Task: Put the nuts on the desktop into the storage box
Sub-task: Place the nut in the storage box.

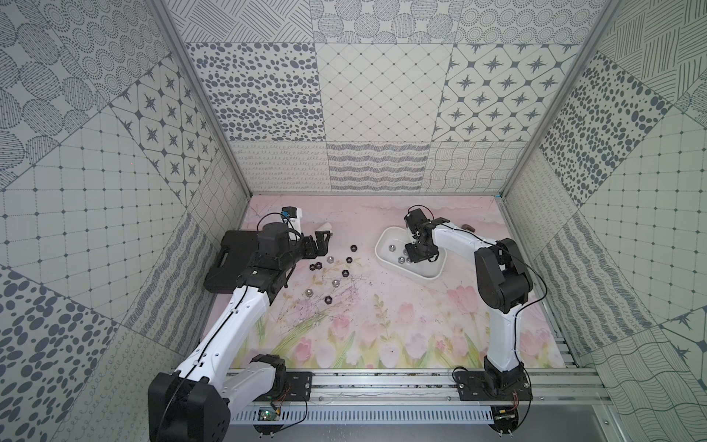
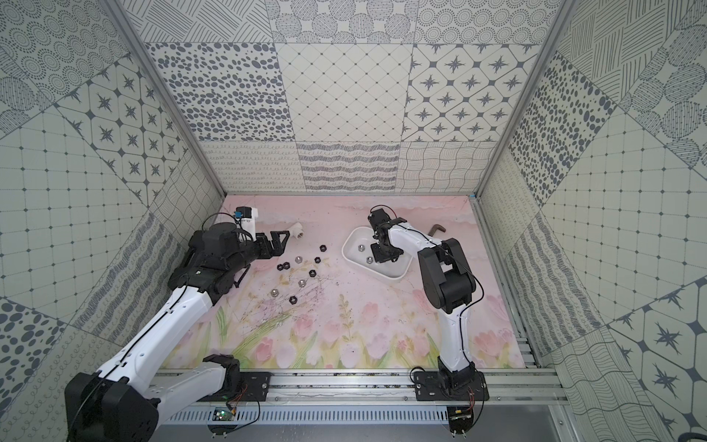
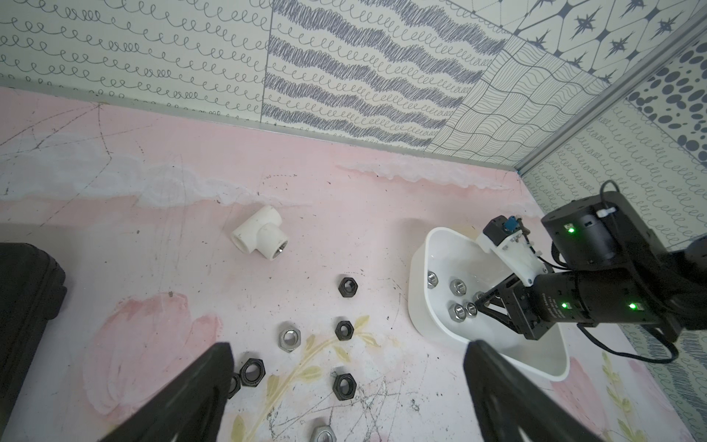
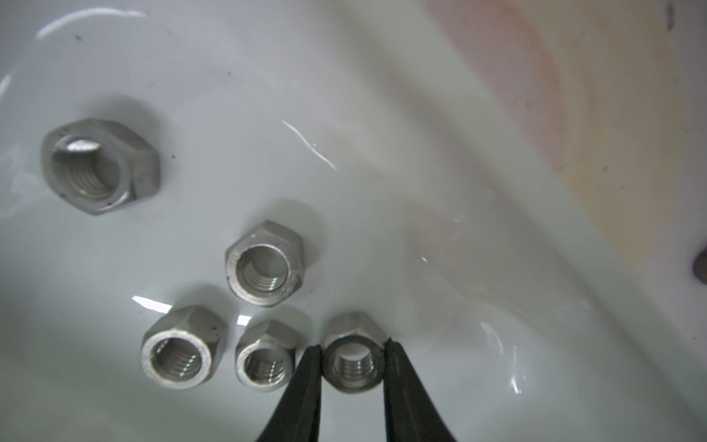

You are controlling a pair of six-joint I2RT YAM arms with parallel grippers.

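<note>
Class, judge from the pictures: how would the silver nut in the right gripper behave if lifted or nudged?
The silver nut looks solid metal: probably rigid, heavy for its size. Its smooth faces may slip between the thin fingers. On the glossy storage box it could slide.

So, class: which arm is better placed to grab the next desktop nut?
Left: the left fingers hover open by the loose nuts; right fingers are in the storage box gripping a silver nut.

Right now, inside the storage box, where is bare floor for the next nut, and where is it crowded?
In the storage box, the floor is bare at the end toward the right arm's base, past the right gripper. The other half is crowded: four silver nuts lie near the held nut.
</note>
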